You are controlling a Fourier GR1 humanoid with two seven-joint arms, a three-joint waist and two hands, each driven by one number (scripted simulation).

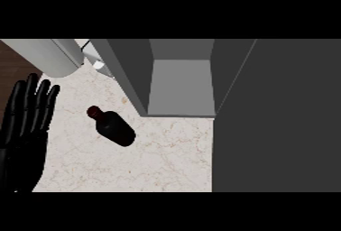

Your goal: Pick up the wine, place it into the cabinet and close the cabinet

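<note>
Grey panel (276,117), likely the open door, filled the right. Left of it the cabinet (180,85) stood open, its shelf bare. Marble counter (133,167) gave free room near and left. The left hand (26,122) rested at the left edge, fingers straight, slightly apart, holding nothing. Wine (112,126) sat between hand and cabinet, touching neither. A sideways reach could topple it, or strike the cabinet's left wall.

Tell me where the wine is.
Head view, left of centre: the wine bottle sits on the counter between the left hand and the open cabinet.
</note>
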